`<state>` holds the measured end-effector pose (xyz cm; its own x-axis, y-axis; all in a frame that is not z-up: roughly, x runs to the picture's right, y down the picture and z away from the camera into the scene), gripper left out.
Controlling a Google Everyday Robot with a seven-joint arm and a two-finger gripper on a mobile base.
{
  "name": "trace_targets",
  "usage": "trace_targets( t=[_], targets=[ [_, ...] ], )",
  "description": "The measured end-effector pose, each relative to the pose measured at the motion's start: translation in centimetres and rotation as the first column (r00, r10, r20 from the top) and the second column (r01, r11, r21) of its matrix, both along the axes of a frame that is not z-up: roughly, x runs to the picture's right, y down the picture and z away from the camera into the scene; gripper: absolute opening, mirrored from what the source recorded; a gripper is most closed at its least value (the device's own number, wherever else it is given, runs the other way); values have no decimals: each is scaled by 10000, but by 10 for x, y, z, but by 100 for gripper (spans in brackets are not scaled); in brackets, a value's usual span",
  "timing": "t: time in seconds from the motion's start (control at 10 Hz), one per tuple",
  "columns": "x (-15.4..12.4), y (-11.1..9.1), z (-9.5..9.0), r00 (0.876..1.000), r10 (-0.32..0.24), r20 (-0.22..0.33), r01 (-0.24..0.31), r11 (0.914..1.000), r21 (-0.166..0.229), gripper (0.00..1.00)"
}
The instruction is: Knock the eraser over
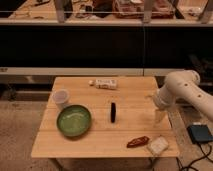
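The eraser stands on edge, thin and black, near the middle of the wooden table, just right of the green bowl. My gripper hangs from the white arm over the table's right edge, well to the right of the eraser and apart from it.
A white cup stands at the left, above the bowl. A small bottle lies at the back edge. A glossy reddish-brown item and a whitish square pad lie at the front right corner. A dark device sits on the floor at the right.
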<state>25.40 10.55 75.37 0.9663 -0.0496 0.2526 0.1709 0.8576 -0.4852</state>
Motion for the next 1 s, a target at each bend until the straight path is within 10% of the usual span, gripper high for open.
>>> trace_targets(
  t=[0.4, 1.0],
  targets=[
    [0, 0, 0, 10000, 0, 0, 0, 10000, 0, 80],
    [-22, -11, 7, 9992, 78, 395, -89, 9996, 271, 25]
  ],
)
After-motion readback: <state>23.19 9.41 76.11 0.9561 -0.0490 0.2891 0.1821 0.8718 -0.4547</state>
